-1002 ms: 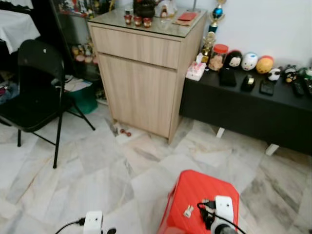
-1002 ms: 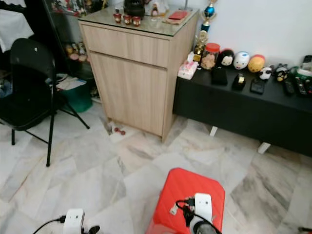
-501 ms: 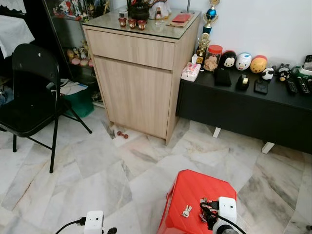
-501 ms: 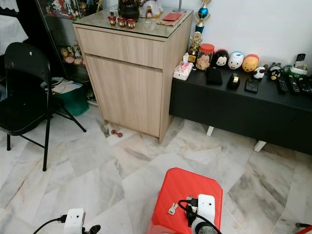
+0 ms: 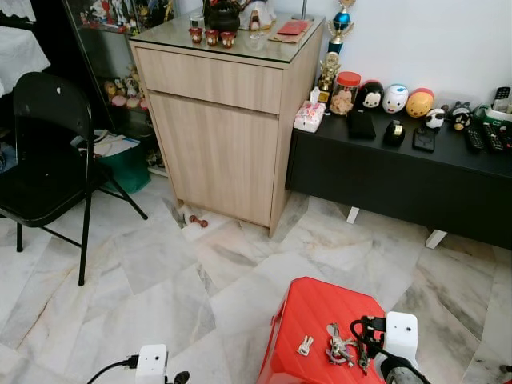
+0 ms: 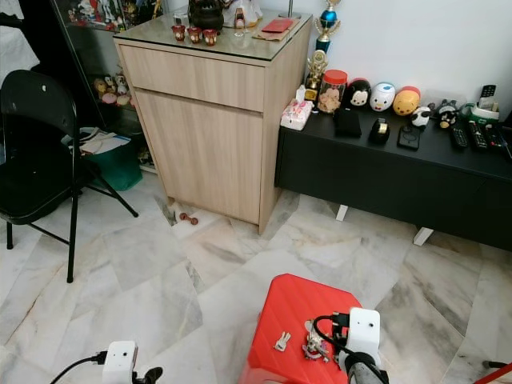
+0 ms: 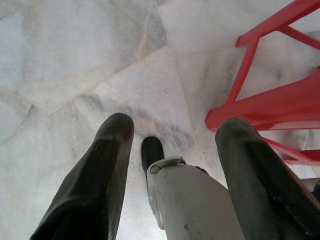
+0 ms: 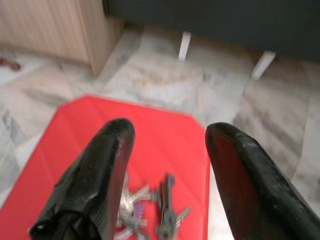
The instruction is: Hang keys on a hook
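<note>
Keys (image 8: 167,210) flat on red stool (image 5: 312,312), approx. lengthwise along right gripper (image 8: 167,150); fingers spread.

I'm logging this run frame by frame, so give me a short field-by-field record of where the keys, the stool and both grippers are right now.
keys: bunch lying on the red stool, not yet picked up
pair of small keys: lying apart, on the bunch's left
red stool: on the marble floor, directly before the robot
right gripper: open, above the stool with the keys below its fingers
left gripper: open, idle over the floor beside the stool
hook: none identifiable
background: wooden cabinet and black low bench against the wall
</note>
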### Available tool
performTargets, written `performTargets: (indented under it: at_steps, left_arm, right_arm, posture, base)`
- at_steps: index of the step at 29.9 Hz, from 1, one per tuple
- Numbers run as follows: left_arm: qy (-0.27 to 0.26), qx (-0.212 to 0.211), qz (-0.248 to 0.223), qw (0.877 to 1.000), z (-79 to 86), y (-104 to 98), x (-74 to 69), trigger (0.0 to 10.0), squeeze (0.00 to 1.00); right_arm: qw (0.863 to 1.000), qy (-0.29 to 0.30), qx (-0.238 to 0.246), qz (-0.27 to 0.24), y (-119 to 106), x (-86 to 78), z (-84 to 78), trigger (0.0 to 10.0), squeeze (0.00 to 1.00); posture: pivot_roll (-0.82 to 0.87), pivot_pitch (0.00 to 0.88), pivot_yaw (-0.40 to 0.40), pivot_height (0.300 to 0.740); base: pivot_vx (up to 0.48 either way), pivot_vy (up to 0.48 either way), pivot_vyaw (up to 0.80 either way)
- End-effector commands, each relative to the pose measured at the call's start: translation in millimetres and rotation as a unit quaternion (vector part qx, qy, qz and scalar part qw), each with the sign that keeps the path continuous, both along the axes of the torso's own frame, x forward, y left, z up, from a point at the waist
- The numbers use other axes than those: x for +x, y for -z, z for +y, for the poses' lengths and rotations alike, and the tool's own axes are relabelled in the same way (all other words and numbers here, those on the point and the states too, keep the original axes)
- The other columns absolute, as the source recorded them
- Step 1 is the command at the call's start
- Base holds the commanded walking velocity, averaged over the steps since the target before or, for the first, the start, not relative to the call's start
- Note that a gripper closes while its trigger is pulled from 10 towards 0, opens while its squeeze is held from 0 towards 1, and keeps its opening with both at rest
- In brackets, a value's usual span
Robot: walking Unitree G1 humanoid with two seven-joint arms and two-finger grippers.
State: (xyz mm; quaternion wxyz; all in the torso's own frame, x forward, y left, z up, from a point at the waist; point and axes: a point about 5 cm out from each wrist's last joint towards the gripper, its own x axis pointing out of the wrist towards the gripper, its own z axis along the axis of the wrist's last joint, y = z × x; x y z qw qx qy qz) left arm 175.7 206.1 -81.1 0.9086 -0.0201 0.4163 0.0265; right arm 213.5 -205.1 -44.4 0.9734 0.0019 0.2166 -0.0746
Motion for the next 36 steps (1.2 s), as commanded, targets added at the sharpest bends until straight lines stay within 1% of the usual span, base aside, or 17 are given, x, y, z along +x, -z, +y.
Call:
performTargets:
  at_steps: [1, 3, 4, 5, 10, 13, 14, 15, 20, 23, 27, 30, 36]
  left_arm:
    - [0.006, 0.005, 0.002, 1.0, 1.5, 1, -2.2, 10.0, 0.0]
    - [0.006, 0.004, -0.001, 1.0, 0.2, 0, -0.2, 10.0, 0.0]
    - [0.006, 0.004, -0.001, 1.0, 0.2, 0, -0.2, 10.0, 0.0]
    - [0.006, 0.003, -0.003, 1.0, -0.7, 0, 0.8, 10.0, 0.0]
    - [0.006, 0.002, -0.005, 1.0, -1.2, -1, 1.7, 10.0, 0.0]
    - [0.005, 0.002, -0.006, 1.0, -1.0, -1, 2.4, 10.0, 0.0]
    - [0.005, 0.003, -0.006, 1.0, -0.9, -1, 2.8, 10.0, 0.0]
    - [0.006, 0.003, -0.006, 1.0, -1.0, -1, 2.9, 10.0, 0.0]
    - [0.0, 0.0, -0.009, 1.0, -0.9, -2, 3.7, 10.0, 0.0]
    - [-0.004, -0.001, -0.008, 1.0, -0.9, -2, 3.6, 10.0, 0.0]
    - [-0.009, -0.004, -0.01, 1.0, -1.8, -2, 3.8, 10.0, 0.0]
    - [-0.008, -0.005, -0.009, 1.0, -2.5, -2, 3.7, 10.0, 0.0]
    - [-0.008, -0.006, -0.006, 1.0, -3.2, -1, 2.2, 10.0, 0.0]
  right_arm:
    - [1.0, -0.018, -0.01, -0.016, -3, 2.9, 4.1, 10.0, 0.0]
    - [0.999, -0.037, -0.009, -0.009, -1, 1.9, 10.8, 10.0, 0.0]
    - [0.999, -0.037, -0.009, -0.009, -1, 1.9, 10.8, 10.0, 0.0]
    - [0.999, -0.043, -0.009, 0.007, 3, -1.0, 13.1, 10.0, 0.0]
    - [0.998, -0.045, -0.027, 0.026, 7, -5.4, 13.4, 10.0, 0.0]
    - [0.998, -0.047, -0.017, 0.033, 8, -5.9, 13.7, 10.0, 0.0]
    - [0.997, -0.052, -0.018, 0.047, 10, -5.7, 14.0, 10.0, 0.0]
    - [0.997, -0.053, -0.019, 0.051, 10, -5.5, 13.9, 10.0, 0.0]
    - [0.997, -0.055, -0.014, 0.062, 12, -4.9, 13.8, 10.0, 0.0]
    - [0.995, -0.062, -0.01, 0.076, 14, -6.0, 14.8, 10.0, 0.0]
    - [0.995, -0.065, -0.001, 0.078, 14, -5.6, 16.9, 10.0, 0.0]
    - [0.994, -0.064, 0.007, 0.088, 16, -5.6, 19.3, 10.0, 0.0]
    - [0.993, -0.069, 0.016, 0.096, 17, -3.2, 27.0, 10.0, 0.0]
  posture:
    - [0.0, 0.0, -0.062, 0.74]
    - [0.01, 0.0, -0.063, 0.74]
    - [0.01, 0.0, -0.063, 0.74]
    - [0.01, 0.0, -0.064, 0.74]
    - [0.01, 0.0, -0.064, 0.74]
    - [0.0, 0.0, -0.065, 0.74]
    - [0.0, 0.0, -0.066, 0.74]
    - [0.0, 0.0, -0.067, 0.74]
    - [0.01, 0.0, -0.068, 0.706]
    - [0.01, 0.0, -0.069, 0.706]
    - [0.01, 0.0, -0.07, 0.706]
    - [0.01, 0.0, -0.069, 0.706]
    - [0.01, 0.0, -0.068, 0.706]
  base:
    - [0.0, 0.0, 0.0]
    - [0.0, 0.0, 0.0]
    - [0.0, 0.0, 0.0]
    - [0.0, 0.0, 0.0]
    - [0.0, 0.0, 0.0]
    - [0.0, 0.0, 0.0]
    - [0.0, 0.0, 0.0]
    - [0.0, 0.0, 0.0]
    - [0.0, 0.0, 0.0]
    - [0.0, 0.0, 0.0]
    - [0.0, 0.0, 0.0]
    - [0.0, 0.0, 0.0]
    - [0.0, 0.0, 0.0]
